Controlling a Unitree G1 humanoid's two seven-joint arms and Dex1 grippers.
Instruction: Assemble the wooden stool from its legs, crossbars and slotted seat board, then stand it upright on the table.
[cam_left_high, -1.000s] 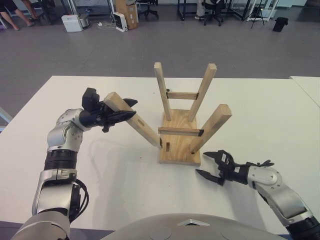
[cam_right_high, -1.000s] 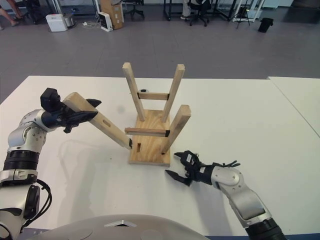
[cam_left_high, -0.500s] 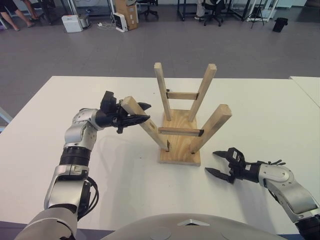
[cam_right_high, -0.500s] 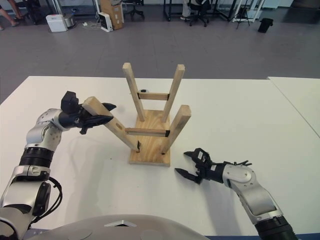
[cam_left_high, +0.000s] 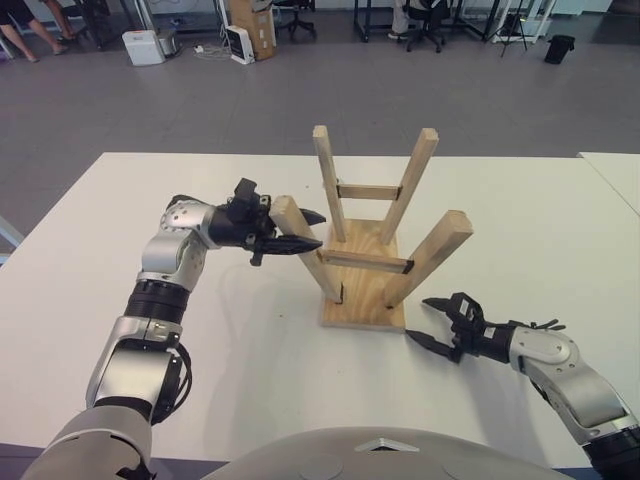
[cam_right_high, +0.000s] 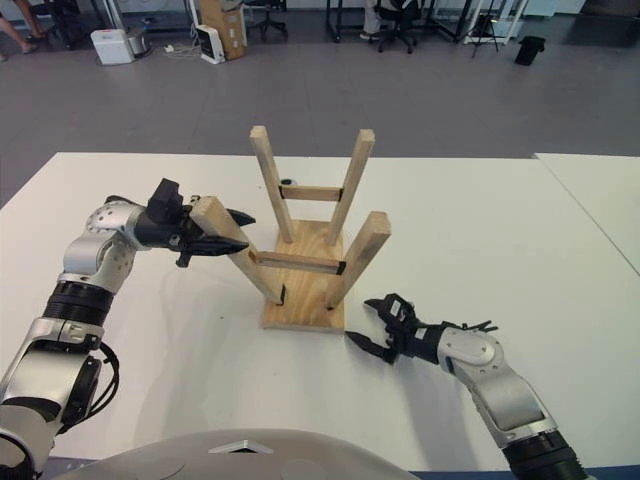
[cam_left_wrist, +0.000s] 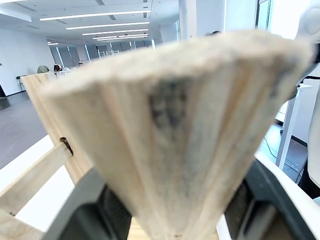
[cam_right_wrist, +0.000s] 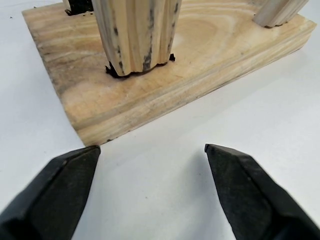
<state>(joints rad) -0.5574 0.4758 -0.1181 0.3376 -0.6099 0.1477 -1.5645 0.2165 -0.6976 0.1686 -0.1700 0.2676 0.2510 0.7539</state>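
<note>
**Inverted stool with one leg held by the left gripper**

The stool (cam_left_high: 365, 250) stood upside down near the middle of the white table (cam_left_high: 520, 220), its seat board (cam_left_high: 362, 308) flat on the surface. Three legs (cam_left_high: 405, 190) rose tilted from the board. One of the two crossbars (cam_left_high: 367, 190) joined the rear pair and the other (cam_left_high: 365, 260) ran across the front.

The left gripper (cam_left_high: 312, 231) was clamped on the upper end of the fourth leg (cam_left_high: 318, 268), which leaned outward to the robot's left. Its lower end met the board at the near left corner. Whether it was fully seated in its slot could not be told.

The left wrist view added the leg's end grain (cam_left_wrist: 175, 125) held between dark pads (cam_left_wrist: 115, 215), with a crossbar beyond it.

The right gripper (cam_left_high: 420, 320) lay low over the table just beside the board's near right corner, its fingers spread apart and holding nothing. The right wrist view gave detail that the head views lacked. The left finger's tip was at the board's near corner, the right finger was clear of the board, and the foot of the nearest leg (cam_right_wrist: 135, 30) sat in a dark-edged slot.
</note>
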